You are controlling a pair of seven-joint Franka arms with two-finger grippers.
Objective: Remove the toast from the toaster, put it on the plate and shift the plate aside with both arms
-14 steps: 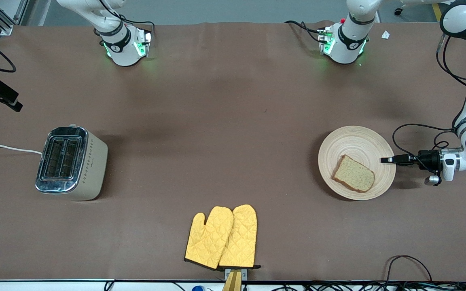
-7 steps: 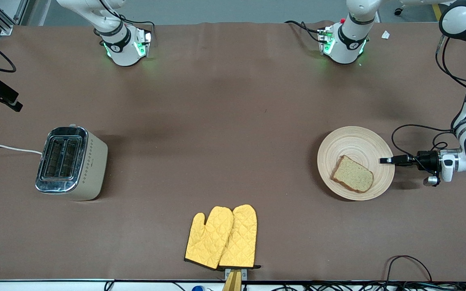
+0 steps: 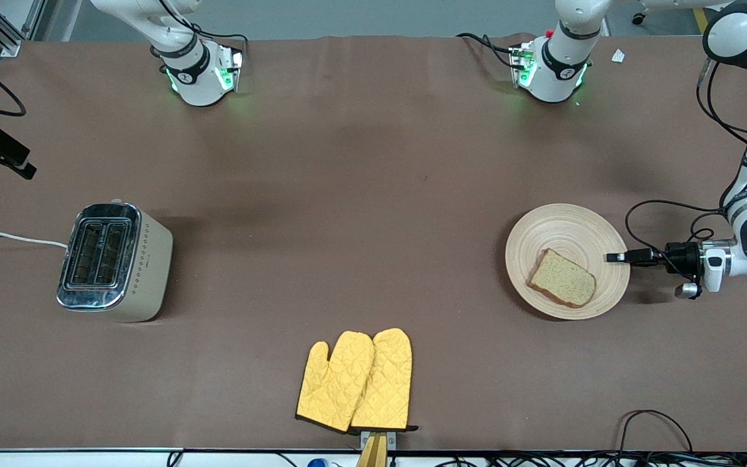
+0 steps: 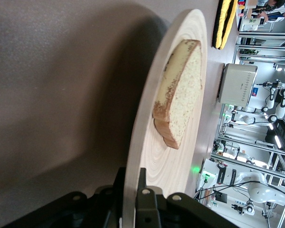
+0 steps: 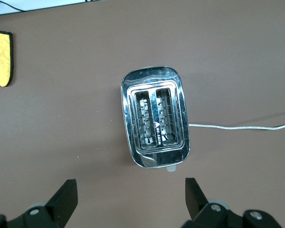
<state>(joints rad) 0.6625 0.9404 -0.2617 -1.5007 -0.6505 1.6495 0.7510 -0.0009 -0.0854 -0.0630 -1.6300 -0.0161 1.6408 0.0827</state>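
At the bottom centre of the front view, nearest the camera, a pair of yellow oven mitts (image 3: 355, 381) lies flat on the brown bench (image 3: 347, 194). Higher up, in the right part of that frame, sits the plate (image 3: 558, 231), with the toast (image 3: 562, 277) lying flat on its nearer half, inside the rim. The left gripper (image 3: 613, 257) reaches in level from the frame's right edge and is clenched on the plate's rim at the side toward the left arm's end of the bench; in the left wrist view the rim (image 4: 133, 156) runs down between the black fingers (image 4: 147, 202), one to its left and one to its right. At about the same height in the left part of the front view stands the toaster (image 3: 114, 261), its two slots empty and a white cord (image 3: 10, 237) running off the frame's edge. The right gripper (image 5: 128, 197) hangs over the toaster with its fingers spread wide, grasping nothing. Along the top edge stand both arm bases, lit green.
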